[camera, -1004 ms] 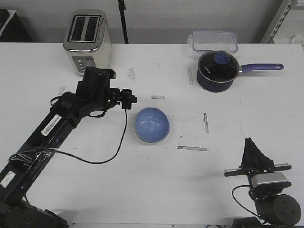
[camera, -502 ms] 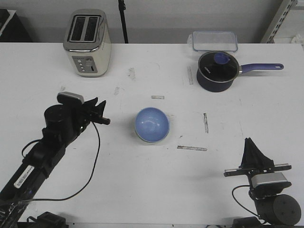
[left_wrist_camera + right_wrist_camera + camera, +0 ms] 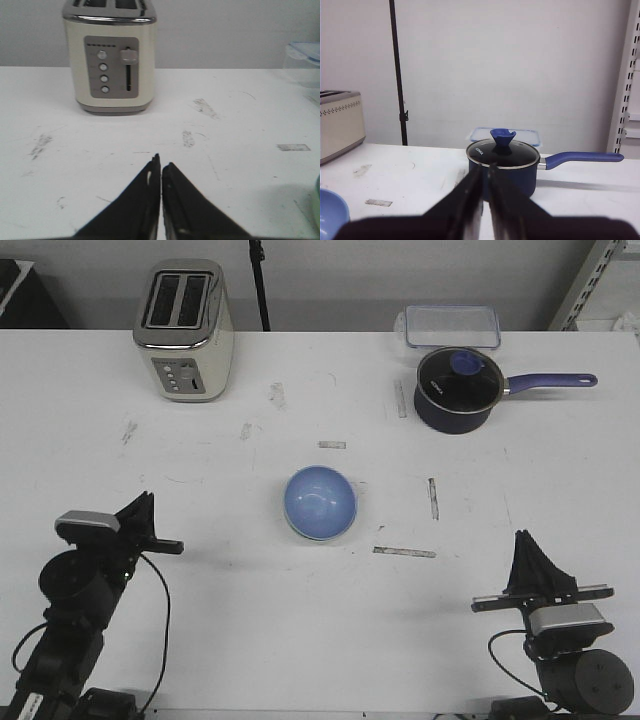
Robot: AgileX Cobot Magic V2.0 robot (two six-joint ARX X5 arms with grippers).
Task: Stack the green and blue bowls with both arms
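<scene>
Looking forward over the white, scuffed table (image 3: pixel 300 640), we find the two black jointed arms drawn back at its near edge. The left gripper (image 3: pixel 150 530) sits low at the near left, and in its wrist view its black fingers (image 3: pixel 145 210) lie pressed together with only a hairline seam between them, holding nothing. The right gripper (image 3: pixel 528 550) stands at the near right above its grey-topped round base (image 3: pixel 580 680); its fingers (image 3: pixel 470 200) likewise meet tip to tip, empty.

Between the arms and farther in, near the table's middle, we see the light periwinkle blue glossy bowl (image 3: pixel 319 502) sitting upright, well apart from both grippers. A thin pale green rim shows along its lower edge in the front view, and a pale mint green edge (image 3: pixel 317 200) enters the left wrist view at its border; we take this for the green bowl lying beneath the blue one, though most of it is hidden. Short strips of grey tape (image 3: pixel 404 552) mark the table just beside the bowl.

Farther back on the right stands the dark navy saucepan with a glass lid (image 3: pixel 458 388), its blue handle pointing right, and behind it a clear plastic lidded container (image 3: pixel 452 326). At the far left stands the cream and chrome two-slot toaster (image 3: pixel 184 330).
</scene>
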